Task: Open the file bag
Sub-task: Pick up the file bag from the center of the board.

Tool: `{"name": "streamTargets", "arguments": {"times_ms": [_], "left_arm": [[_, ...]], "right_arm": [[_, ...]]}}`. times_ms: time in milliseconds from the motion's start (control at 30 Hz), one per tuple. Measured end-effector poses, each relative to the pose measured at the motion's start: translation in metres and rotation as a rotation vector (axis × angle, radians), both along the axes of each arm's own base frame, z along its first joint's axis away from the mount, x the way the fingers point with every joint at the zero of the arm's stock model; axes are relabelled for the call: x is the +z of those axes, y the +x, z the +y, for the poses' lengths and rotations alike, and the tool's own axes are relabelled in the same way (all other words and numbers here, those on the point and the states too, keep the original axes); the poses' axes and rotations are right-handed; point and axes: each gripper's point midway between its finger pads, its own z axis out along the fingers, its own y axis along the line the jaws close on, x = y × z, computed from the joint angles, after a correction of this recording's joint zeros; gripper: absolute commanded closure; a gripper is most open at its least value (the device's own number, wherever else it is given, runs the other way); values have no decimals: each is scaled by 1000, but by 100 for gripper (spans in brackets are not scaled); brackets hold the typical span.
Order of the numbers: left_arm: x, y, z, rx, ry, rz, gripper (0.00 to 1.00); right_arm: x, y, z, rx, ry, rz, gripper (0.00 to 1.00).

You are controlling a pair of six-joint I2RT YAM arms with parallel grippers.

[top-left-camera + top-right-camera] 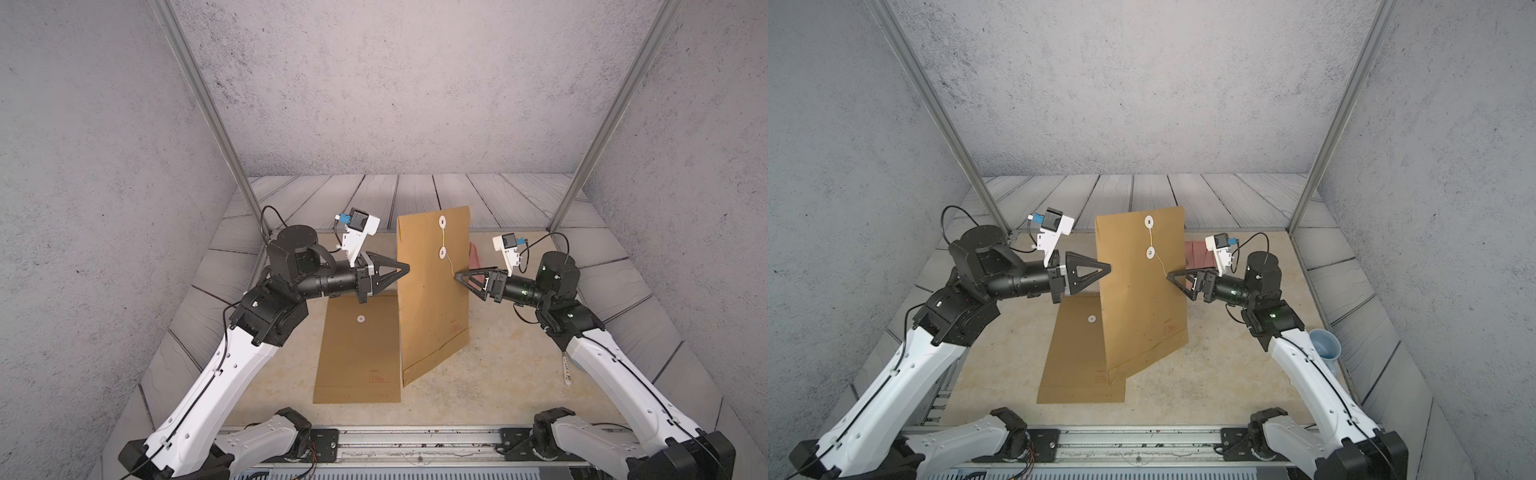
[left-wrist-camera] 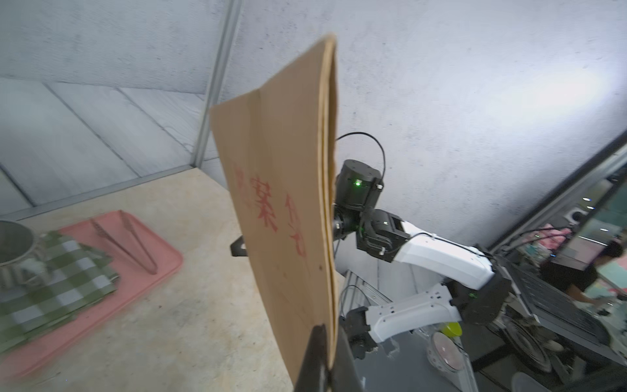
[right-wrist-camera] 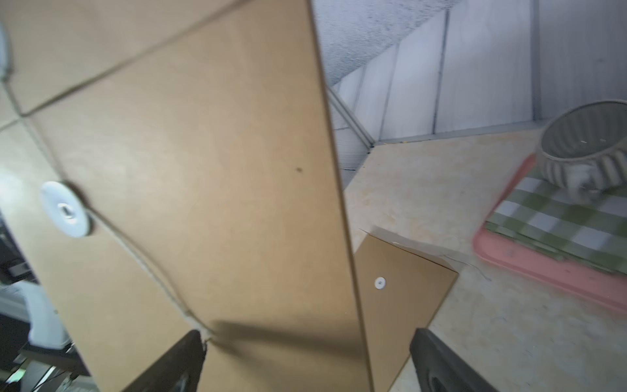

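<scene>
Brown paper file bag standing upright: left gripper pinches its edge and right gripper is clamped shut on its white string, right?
Not quite. The left gripper does pinch the edge of the brown paper file bag, but the right gripper is open: the right wrist view shows its jaws wide apart, the white string reaching one finger.

A brown kraft-paper file bag (image 1: 434, 307) is held upright over the worktop (image 1: 498, 353), clamped at one long edge by the left pincer (image 1: 405, 268). Two white round discs are seen on the face shown in both top views: the upper disc (image 1: 443, 222) on the folded-down flap, the lower disc (image 1: 443, 251) just beneath. A pale string (image 1: 444, 237) is run between them and trails past the lower one. Small red print (image 1: 455, 328) is carried near the slanted bottom edge, large red characters (image 2: 271, 210) on the opposite face
</scene>
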Motion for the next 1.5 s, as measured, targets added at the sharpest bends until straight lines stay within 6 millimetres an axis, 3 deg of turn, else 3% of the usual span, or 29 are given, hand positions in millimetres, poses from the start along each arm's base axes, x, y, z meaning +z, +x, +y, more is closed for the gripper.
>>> {"name": "streamTargets", "arguments": {"times_ms": [133, 333, 467, 633, 767, 867, 967, 1000, 1033, 1067, 1167, 1367, 1500], "left_arm": [[8, -2, 3, -54, -43, 10, 100], [11, 13, 14, -67, -83, 34, 100], [1, 35, 21, -56, -77, 90, 100], [-13, 55, 26, -56, -65, 150, 100], [-16, 58, 29, -67, -62, 158, 100], [-15, 59, 30, -71, -64, 155, 100], [-14, 61, 29, -81, -82, 153, 100], [-14, 63, 29, -83, -90, 160, 90], [-15, 64, 28, -83, -98, 165, 70], [-16, 67, 28, -79, -106, 170, 59], [-23, 72, 27, -68, -128, 216, 41], [-44, 72, 20, -81, -131, 299, 38], [-45, 69, 15, -99, -136, 309, 40]], "right_arm": [[23, -19, 3, 85, 67, -65, 36], [44, -44, -1, 127, 92, -138, 46], [49, -55, -1, 154, 93, -164, 55], [48, -59, -1, 175, 83, -150, 59], [51, -62, -1, 182, 72, -154, 74], [53, -64, -2, 184, 70, -157, 92], [55, -65, -2, 184, 74, -154, 100], [55, -65, -2, 183, 77, -153, 100], [56, -64, -2, 183, 79, -154, 100], [57, -64, -2, 183, 82, -151, 100], [60, -65, -2, 185, 91, -154, 100], [67, -63, -2, 187, 117, -157, 100], [62, -58, 0, 188, 126, -131, 100]]}}
